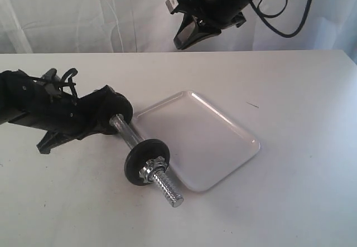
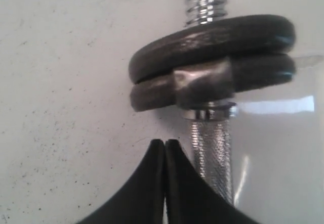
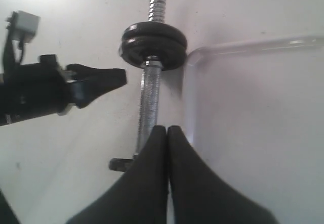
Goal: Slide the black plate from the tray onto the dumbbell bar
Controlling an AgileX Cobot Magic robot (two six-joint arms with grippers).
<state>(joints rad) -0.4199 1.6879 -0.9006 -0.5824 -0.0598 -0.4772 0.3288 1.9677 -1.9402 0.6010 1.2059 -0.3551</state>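
Observation:
The dumbbell bar (image 1: 129,136) lies on the table beside the tray (image 1: 217,141), chrome with a threaded end (image 1: 169,190). Two black plates (image 1: 144,159) sit stacked on it, with a third plate and a silver star nut (image 1: 152,168) at the bar's other end. Close up, the black plates (image 2: 212,62) press together above the knurled shaft (image 2: 212,153). No disc lies in the tray. My left gripper (image 2: 165,142) is shut and empty, its tips right beside the shaft. My right gripper (image 3: 167,128) is shut and empty too, raised high over the far side (image 1: 187,34), looking down on the bar (image 3: 150,97).
The white table (image 1: 290,202) spreads around everything. The left arm (image 1: 50,107) lies low across the left side, its end over the bar's inner end. A cable (image 1: 290,24) hangs behind the right arm, and a white curtain backs the scene.

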